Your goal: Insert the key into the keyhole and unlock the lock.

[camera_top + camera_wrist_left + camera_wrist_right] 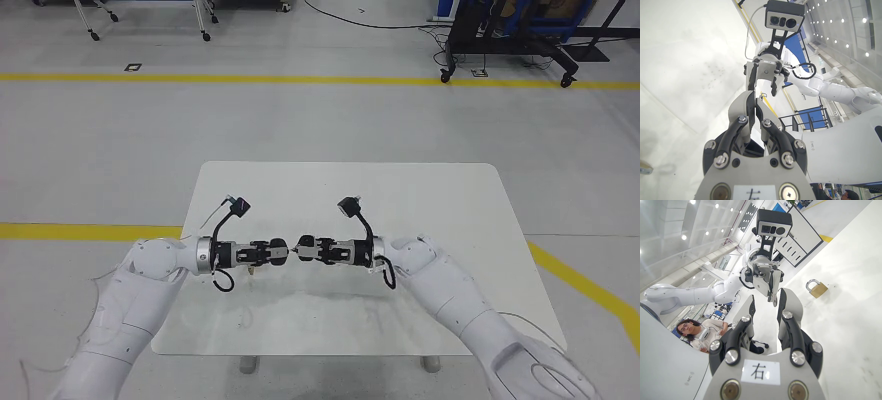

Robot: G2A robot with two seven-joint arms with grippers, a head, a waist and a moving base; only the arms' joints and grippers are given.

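The left gripper [772,294] is pinched together on a small silver key [774,298] with a round, flat head. The head sticks out past the fingertips and the rest of the key is hidden between the dark ribbed pads. The right gripper [768,293] faces it tip to tip with its two fingers [785,302] spread apart. The key's head sits in the gap between them, and whether either finger touches it cannot be told. In the left wrist view the same meeting shows from the other side: the left fingers [750,106] are pressed close, and the right gripper just beyond them stands wide.

From above, the two arms come in from opposite sides and meet nose to nose over the middle of the white rectangular table [450,200]. They are level with each other and held clear of the top.

A brass padlock [817,290] with a silver shackle lies flat on the table off to one side of the grippers, touched by neither. The key is not in its keyhole.
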